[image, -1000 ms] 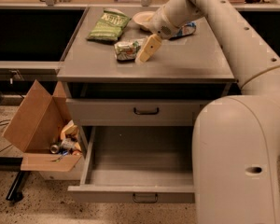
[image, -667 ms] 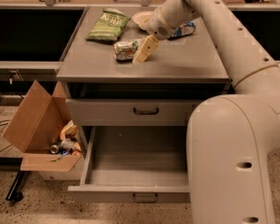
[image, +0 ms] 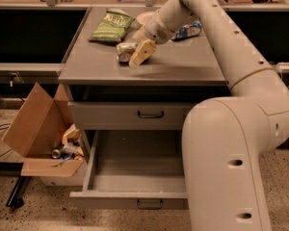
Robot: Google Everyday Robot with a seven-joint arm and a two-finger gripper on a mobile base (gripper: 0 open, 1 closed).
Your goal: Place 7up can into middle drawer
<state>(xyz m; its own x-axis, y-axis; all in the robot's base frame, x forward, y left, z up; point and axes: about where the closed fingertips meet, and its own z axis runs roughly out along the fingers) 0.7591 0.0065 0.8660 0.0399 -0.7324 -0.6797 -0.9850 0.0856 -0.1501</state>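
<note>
The 7up can [image: 124, 51], small, dented and silver-white with green, lies on the grey cabinet top [image: 183, 64] near its middle. My gripper [image: 137, 56] reaches down from the right and sits right against the can's right side, low over the cabinet top. The middle drawer [image: 135, 198] is pulled out wide below, and its grey inside holds nothing. The drawer front above it [image: 125, 115] is shut.
A green chip bag [image: 111, 27] lies behind the can, a pale bowl [image: 143, 17] further back, and a blue, white and red can [image: 189, 30] to the right. My arm's bulky lower link [image: 226, 167] covers the drawer's right end. An open cardboard box [image: 36, 129] of litter stands on the floor to the left.
My gripper has edged a little left, closer to the 7up can. The can and the drawer have not moved. My arm's lower link fills more of the right foreground.
</note>
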